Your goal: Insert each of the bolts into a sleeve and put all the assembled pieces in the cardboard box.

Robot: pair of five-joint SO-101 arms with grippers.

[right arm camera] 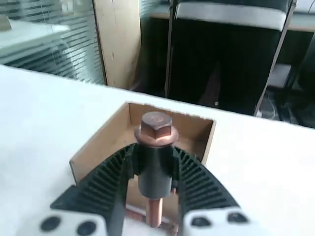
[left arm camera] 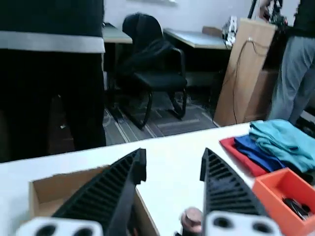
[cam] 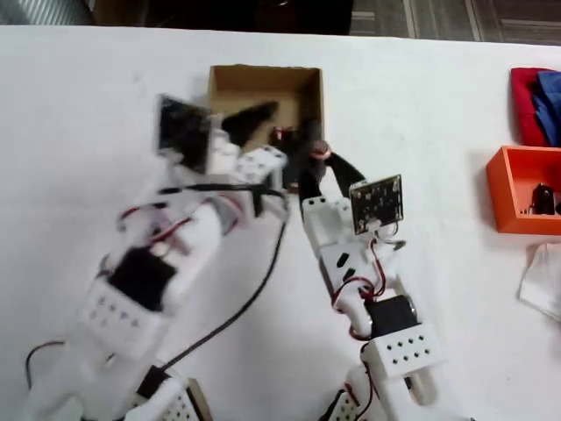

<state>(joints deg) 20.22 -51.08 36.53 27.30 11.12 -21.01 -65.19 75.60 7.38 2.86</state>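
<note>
R pincer: clamped on the sleeve, fingers pressing both sides, sleeve upright. Bolt is seated through it: hex head rests on the sleeve top and the shank tip shows below. This assy. is complete, so the insert step for it is done. Pos.: at the box wall on the R arm's side, over or just inside it; exact overlap can't be told. L pincer: wide open w/ nothing between the fingers, above the box and just beside the R pincer. In the L wrist view the bolt head shows low between the L fingers, apart from them. Box floor: a small copper-red item lies under the held assy. Prob. an assy. already dropped in, but too small to confirm. Farther off on the tabletop, well apart from the box on the R arm's side: orange tray w/ dark parts inside, type can't be told, and cloths beyond it. Status, as judged: one assy. is in hand and not yet released. Next req.: lower it into the box interior, then open the R pincer. Whether the tray parts are stock left to assemble can't be told, so remaining count is unknown.
</note>
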